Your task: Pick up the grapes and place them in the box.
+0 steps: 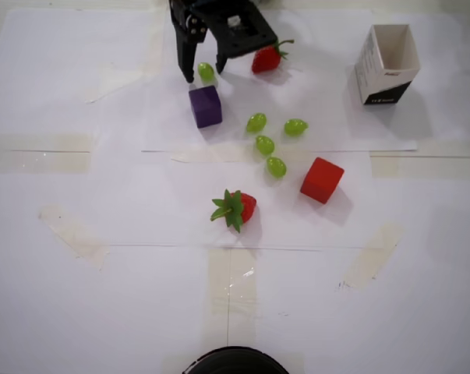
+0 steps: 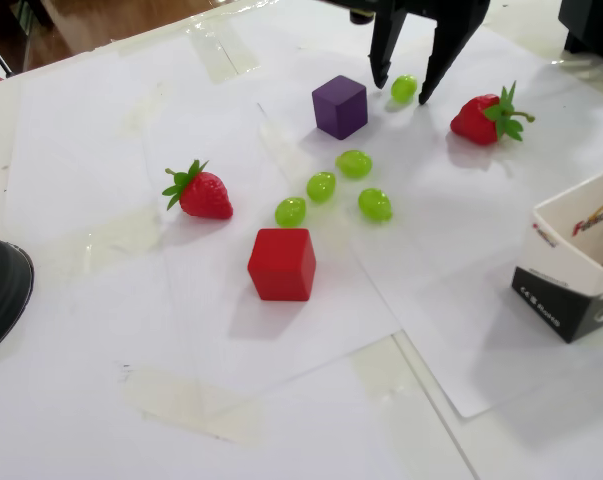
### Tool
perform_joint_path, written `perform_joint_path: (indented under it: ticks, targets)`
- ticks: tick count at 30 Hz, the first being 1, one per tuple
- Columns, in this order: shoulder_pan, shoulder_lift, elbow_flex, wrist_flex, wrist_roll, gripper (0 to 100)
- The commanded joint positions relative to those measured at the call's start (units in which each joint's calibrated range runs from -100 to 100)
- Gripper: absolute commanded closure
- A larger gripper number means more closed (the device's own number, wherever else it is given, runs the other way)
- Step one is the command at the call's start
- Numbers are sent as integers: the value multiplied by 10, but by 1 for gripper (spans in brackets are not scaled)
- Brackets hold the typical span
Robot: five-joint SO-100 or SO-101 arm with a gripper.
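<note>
Grapes first: one grape [image 1: 206, 72] [image 2: 404, 88] lies right between my fingers, my pincer [image 1: 203, 76] [image 2: 402, 92] spread wide around it, tips low at the paper, neither finger clearly pressing it. Purple cube [image 1: 206, 106] [image 2: 340, 106] sits just beside that grape. A strawberry [image 1: 266, 57] [image 2: 486, 117] lies on the other side of my pincer. Four more grapes [image 1: 269, 139] [image 2: 337, 192] cluster further out on the surface, near the red cube [image 1: 322, 180] [image 2: 282, 264]. Second strawberry [image 1: 235, 209] [image 2: 200, 193] lies beyond them. Box [image 1: 387, 64] [image 2: 577, 264] stands upright, well apart, mouth open.
</note>
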Motion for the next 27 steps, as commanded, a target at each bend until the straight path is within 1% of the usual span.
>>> perform_joint_path:
  ticks: [1,5,8,15,18,21,24,27]
  targets:
    - [-5,5,-27,-2,-3,86]
    - [-5,0,-57,30,-3,92]
    - [-10,-9,-93,68,-6,94]
    - [-45,-45,-193,155,-30,96]
    - [-66,-58,-250,217,-48,97]
    - [-124,-70,-349,308,-90,97]
    - [-180,-68,-407,347,-121,97]
    - [-277,-35,-463,362,-167,97]
